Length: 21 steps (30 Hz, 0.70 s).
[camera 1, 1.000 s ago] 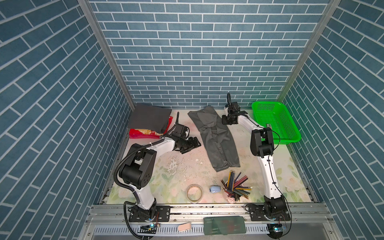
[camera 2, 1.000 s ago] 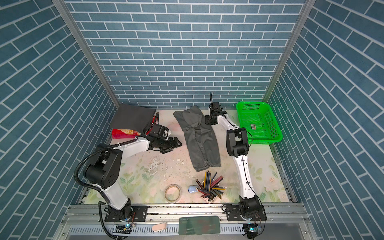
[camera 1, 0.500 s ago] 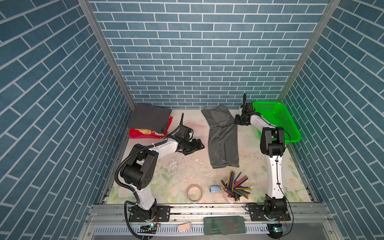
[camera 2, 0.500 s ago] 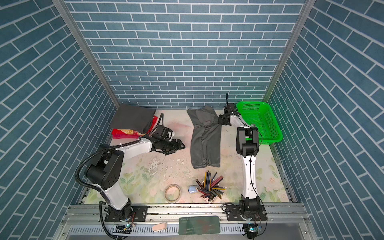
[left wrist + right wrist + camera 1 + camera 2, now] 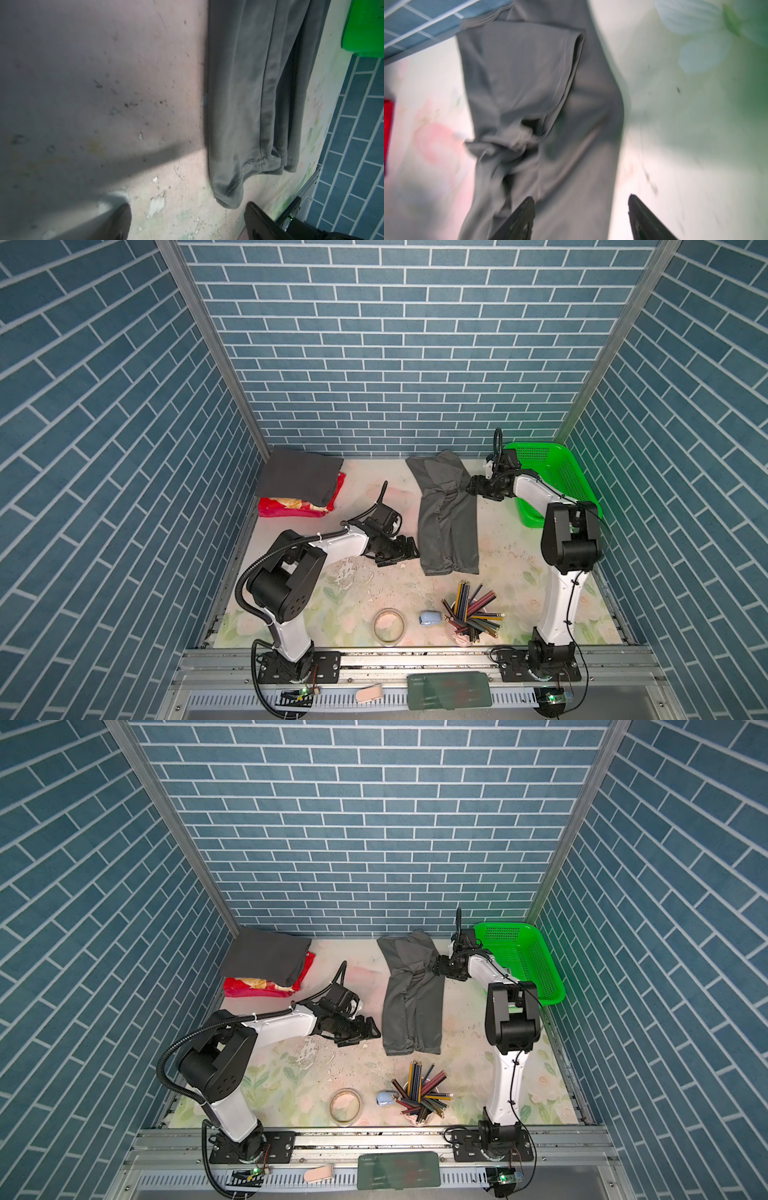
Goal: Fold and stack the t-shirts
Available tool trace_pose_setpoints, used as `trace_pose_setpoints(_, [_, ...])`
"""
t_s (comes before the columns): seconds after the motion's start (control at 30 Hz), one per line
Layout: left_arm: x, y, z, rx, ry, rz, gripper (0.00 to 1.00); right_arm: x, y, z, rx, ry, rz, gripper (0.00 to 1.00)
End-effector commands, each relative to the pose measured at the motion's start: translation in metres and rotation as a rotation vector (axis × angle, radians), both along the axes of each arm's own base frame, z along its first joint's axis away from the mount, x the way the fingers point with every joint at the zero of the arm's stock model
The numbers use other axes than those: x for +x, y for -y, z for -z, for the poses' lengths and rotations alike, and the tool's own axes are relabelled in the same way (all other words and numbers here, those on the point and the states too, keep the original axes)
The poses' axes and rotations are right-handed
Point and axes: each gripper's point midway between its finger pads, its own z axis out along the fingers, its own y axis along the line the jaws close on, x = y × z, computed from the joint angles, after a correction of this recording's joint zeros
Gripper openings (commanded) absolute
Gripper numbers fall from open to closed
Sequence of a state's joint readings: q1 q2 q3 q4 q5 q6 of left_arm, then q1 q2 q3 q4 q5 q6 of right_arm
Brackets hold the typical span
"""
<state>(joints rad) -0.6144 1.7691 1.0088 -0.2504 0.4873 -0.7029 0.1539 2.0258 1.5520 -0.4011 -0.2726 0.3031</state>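
Both arms stretch low, the left gripper (image 5: 411,549) and right gripper (image 5: 470,488) spread-fingered at either edge of the mid-grey t-shirt (image 5: 446,518), folded long and rumpled.

Green basket (image 5: 561,472) sits back right, red packet (image 5: 291,507) back left, coloured pencils (image 5: 471,612) and tape ring (image 5: 389,640) in front.

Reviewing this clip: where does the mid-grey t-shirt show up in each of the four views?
Top view: mid-grey t-shirt, a long folded strip right of centre.
Top view: the same strip, about centre.
Left wrist: in view lengthwise, hem end showing.
Right wrist: fills the middle, blurred, sleeve showing.
Landmark: green basket; unclear in the right wrist view.
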Motion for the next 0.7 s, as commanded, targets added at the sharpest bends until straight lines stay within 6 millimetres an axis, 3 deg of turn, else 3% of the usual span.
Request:
trace_pose_setpoints(0.0, [-0.017,-0.007,0.006,0.053,-0.014,0.015,0.87,-0.038,0.002,-0.011,0.035,-0.002,0.029,0.76])
trace_pose_setpoints(0.2, [-0.019,0.002,0.0,0.012,-0.006,0.023,0.87,-0.126,0.013,0.02,0.017,-0.113,0.06,0.79])
trace_pose_setpoints(0.37, [-0.024,0.009,0.001,0.014,-0.014,0.043,0.87,-0.184,0.015,0.039,0.047,-0.174,0.083,0.78])
trace_pose_setpoints(0.5, [-0.024,0.012,0.001,0.007,-0.015,0.039,0.87,-0.211,0.009,0.049,0.067,-0.207,0.079,0.74])
trace_pose_setpoints(0.67, [-0.024,0.016,0.004,0.001,-0.037,0.042,0.87,-0.227,-0.008,0.062,0.125,-0.234,0.058,0.68])
